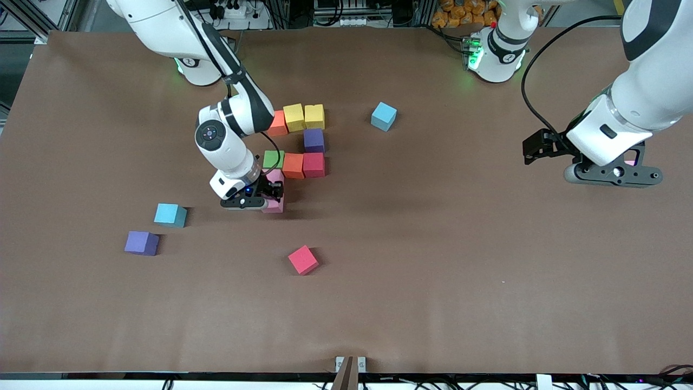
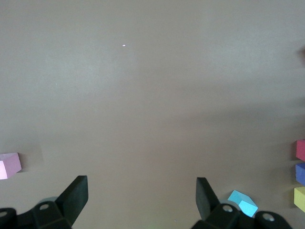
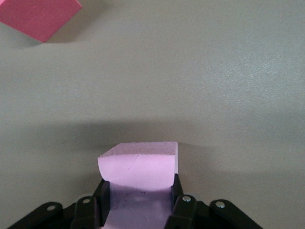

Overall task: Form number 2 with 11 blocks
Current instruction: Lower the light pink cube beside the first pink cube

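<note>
Right gripper [image 1: 269, 201] pinching pink block [image 3: 138, 164], low at unfinished number 2 [image 1: 299, 142], just beside second pink block [image 1: 274, 175]. Loose red block [image 1: 303, 260], light blue block [image 1: 170, 214], purple block [image 1: 141, 242] on tabletop [image 1: 433, 260] nearby. Left gripper [image 2: 142, 200] spread, empty, waiting.

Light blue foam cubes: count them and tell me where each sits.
2. One light blue foam cube lies alone, toward the left arm's end from the yellow foam cubes; the other sits beside a loose purple foam cube, nearer the front camera. Arms may hide more.
</note>
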`<state>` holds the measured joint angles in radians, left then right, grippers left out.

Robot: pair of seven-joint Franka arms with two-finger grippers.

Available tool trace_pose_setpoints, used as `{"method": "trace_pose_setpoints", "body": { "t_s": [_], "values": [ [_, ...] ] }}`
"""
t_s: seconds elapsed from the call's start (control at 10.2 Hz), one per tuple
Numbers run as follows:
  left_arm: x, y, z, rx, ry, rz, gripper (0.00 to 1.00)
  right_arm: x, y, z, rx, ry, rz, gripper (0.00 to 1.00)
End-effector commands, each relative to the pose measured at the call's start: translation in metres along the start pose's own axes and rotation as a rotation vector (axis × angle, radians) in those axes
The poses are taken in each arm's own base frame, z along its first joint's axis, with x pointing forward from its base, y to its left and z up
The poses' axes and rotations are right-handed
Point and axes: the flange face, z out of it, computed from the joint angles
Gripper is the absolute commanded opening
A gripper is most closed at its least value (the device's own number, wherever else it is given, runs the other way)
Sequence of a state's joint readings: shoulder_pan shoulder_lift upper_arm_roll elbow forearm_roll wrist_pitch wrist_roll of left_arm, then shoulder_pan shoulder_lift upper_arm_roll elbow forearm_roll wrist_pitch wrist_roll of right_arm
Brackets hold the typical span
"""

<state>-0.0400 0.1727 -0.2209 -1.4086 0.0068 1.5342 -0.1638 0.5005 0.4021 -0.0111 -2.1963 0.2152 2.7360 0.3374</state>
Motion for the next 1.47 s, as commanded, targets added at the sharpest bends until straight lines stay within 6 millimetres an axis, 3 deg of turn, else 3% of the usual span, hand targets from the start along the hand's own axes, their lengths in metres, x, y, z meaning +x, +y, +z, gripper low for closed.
{"method": "trace_pose_setpoints", "body": {
  "t_s": [0.0, 1.27, 1.37],
  "values": [
    [-0.0023, 0.0023, -0.0030, -0.010, 0.001, -0.017, 1.00, -0.0176, 0.0034, 0.0064, -0.020, -0.032, 0.006, 0.00],
    [-0.0021, 0.0023, -0.0031, -0.010, 0.002, -0.017, 1.00, -0.0188, 0.0017, 0.0074, -0.049, -0.030, -0.072, 0.00],
    [-0.0024, 0.0032, -0.0030, -0.010, 0.001, -0.015, 1.00, -0.0179, 0.0031, 0.0078, -0.050, -0.033, -0.068, 0.04]
  ]
}}
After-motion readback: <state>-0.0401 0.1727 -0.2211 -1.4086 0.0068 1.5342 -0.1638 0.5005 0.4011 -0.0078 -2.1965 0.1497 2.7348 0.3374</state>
